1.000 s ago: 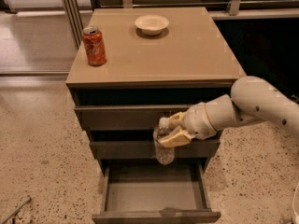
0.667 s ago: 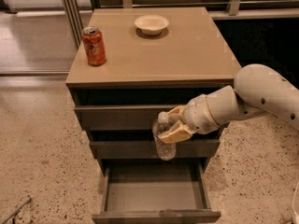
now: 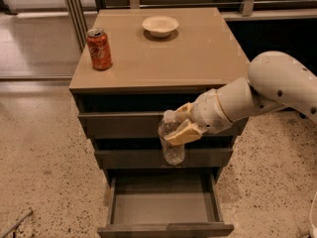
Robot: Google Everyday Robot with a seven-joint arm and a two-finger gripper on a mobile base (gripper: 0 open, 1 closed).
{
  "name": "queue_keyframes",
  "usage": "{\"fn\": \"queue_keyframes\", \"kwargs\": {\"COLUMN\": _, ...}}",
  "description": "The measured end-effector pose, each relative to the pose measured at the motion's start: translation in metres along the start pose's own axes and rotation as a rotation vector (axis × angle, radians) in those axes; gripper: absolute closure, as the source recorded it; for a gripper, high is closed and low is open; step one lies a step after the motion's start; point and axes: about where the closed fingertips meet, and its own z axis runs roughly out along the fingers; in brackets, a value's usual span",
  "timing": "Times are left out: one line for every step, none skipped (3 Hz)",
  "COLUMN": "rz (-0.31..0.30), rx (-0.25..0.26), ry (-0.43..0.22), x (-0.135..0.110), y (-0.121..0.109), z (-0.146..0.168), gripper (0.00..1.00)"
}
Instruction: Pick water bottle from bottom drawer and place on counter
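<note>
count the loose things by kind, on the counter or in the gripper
cans: 1, soda can on the counter
bowls: 1, bowl on the counter
bottles: 1, water bottle held in the gripper, in front of the drawers
total: 3

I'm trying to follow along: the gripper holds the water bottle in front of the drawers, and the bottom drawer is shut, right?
Not quite. The camera view shows the bottom drawer pulled open. The gripper does hold the water bottle in front of the drawers.
</note>
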Motion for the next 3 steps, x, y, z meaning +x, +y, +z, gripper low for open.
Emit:
{"fn": "queue_keyframes", "kwargs": {"rz": -0.024, "rx": 0.005, "ry": -0.003, "x": -0.0722, "y": 0.0019, "z": -0.0498, "gripper": 1.0}}
{"fn": "queue_keyframes", "kwargs": {"rz": -0.024, "rx": 0.005, "ry": -0.003, "x": -0.0721, "y": 0.0019, "z": -0.0495, "gripper": 1.0}}
{"fn": "queue_keyframes", "kwargs": {"rz": -0.021, "rx": 0.037, "ry": 0.001, "x": -0.073, "y": -0.008, "z": -0.0489, "gripper": 1.0}}
